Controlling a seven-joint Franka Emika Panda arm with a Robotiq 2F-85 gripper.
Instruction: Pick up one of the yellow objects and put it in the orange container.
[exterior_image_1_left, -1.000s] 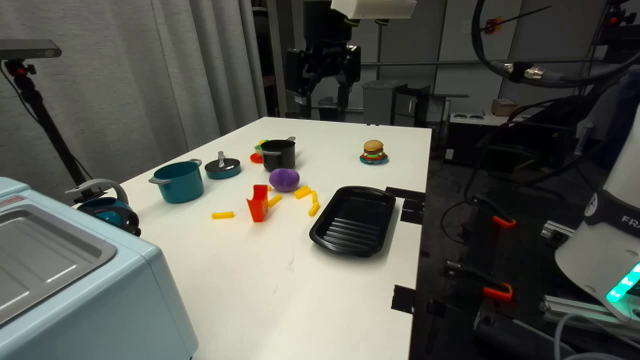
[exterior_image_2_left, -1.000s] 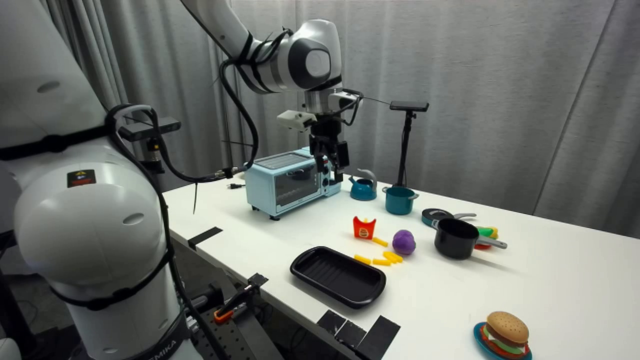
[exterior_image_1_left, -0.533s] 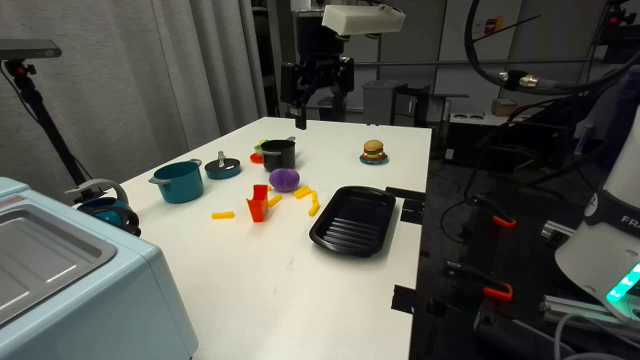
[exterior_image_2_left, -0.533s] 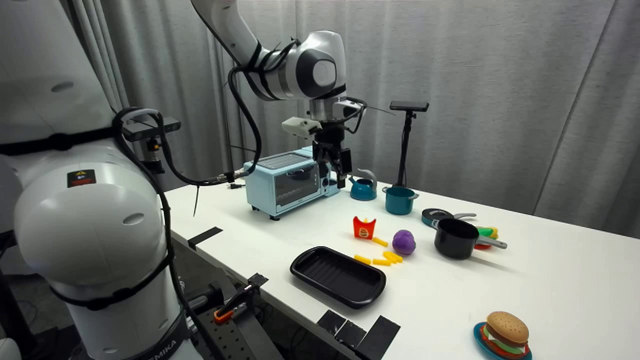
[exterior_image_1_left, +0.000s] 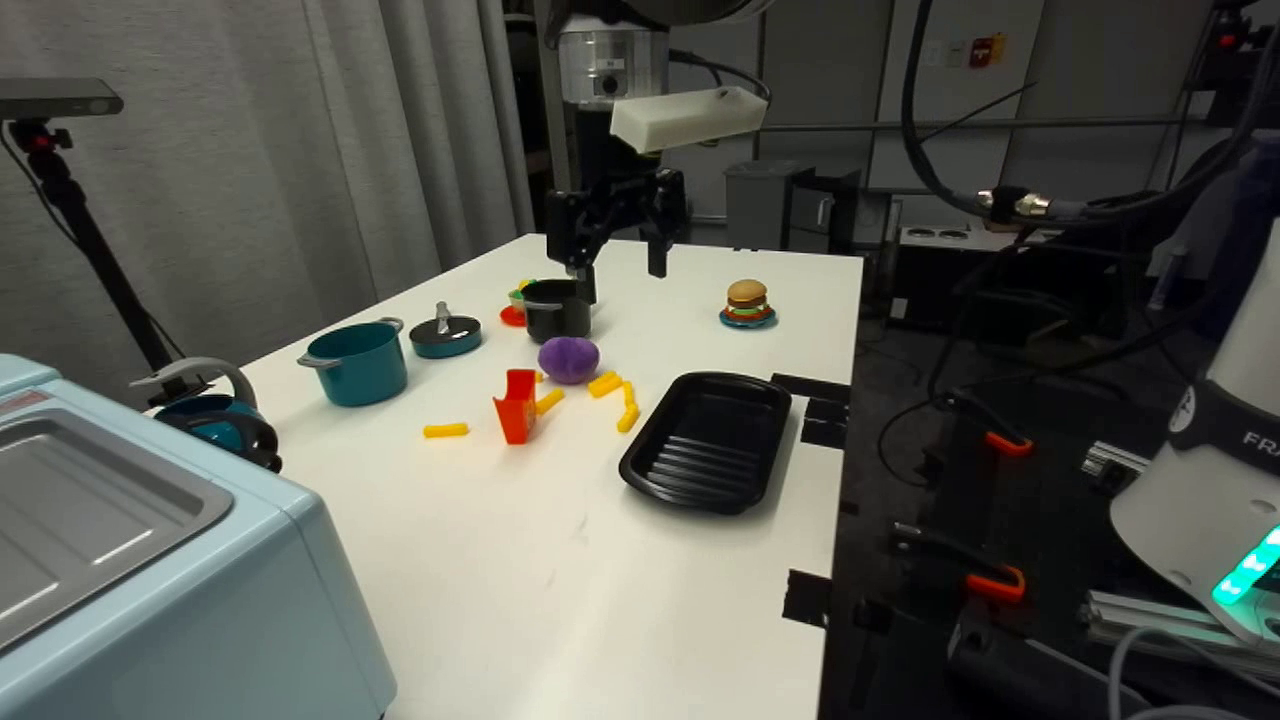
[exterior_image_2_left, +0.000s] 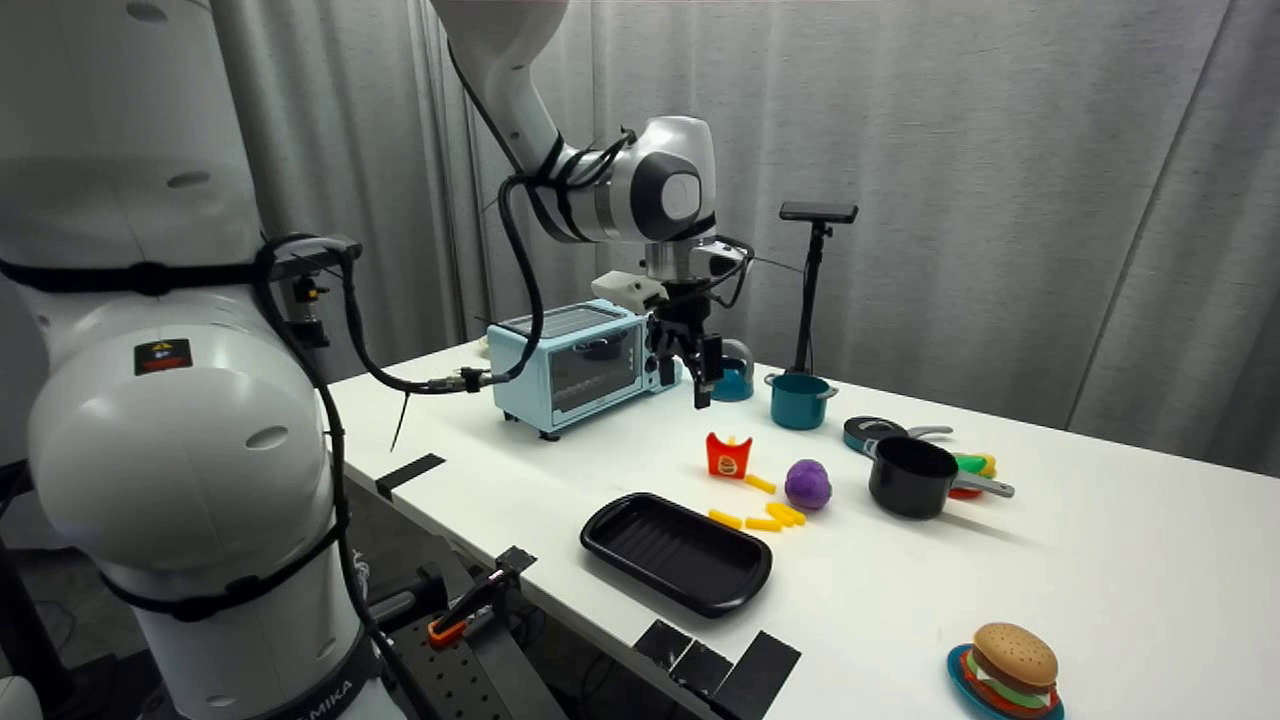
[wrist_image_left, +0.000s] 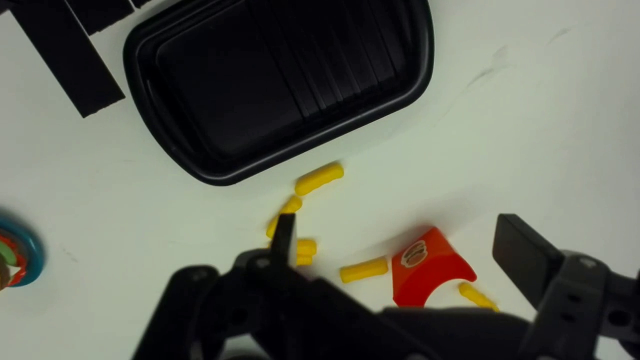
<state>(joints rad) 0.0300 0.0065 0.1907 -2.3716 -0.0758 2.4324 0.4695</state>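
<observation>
The orange container is a small upright red-orange fries cup (exterior_image_1_left: 517, 408) on the white table; it also shows in an exterior view (exterior_image_2_left: 728, 457) and in the wrist view (wrist_image_left: 431, 260). Several yellow sticks lie loose around it: one (wrist_image_left: 364, 270) beside the cup, one (wrist_image_left: 477, 297) on its other side, one (wrist_image_left: 319, 178) near the black pan, and others partly hidden behind a finger. A yellow stick (exterior_image_1_left: 446, 430) lies apart in an exterior view. My gripper (wrist_image_left: 397, 222) is open and empty, fingers wide apart, in the air above the table; it shows in both exterior views (exterior_image_1_left: 622, 283) (exterior_image_2_left: 686, 390).
A black pan (exterior_image_2_left: 675, 553) lies near the table's edge. A purple vegetable (exterior_image_2_left: 808, 485), black pot (exterior_image_2_left: 908, 480), teal pot (exterior_image_2_left: 798, 402), lid (exterior_image_1_left: 446, 337), kettle (exterior_image_1_left: 212, 420) and blue oven (exterior_image_2_left: 570, 370) stand around. A toy burger (exterior_image_2_left: 1010, 668) sits on a teal plate.
My gripper has moved down toward the table, shifting left in an exterior view and right in an exterior view. It stays open. The objects on the table have not moved.
</observation>
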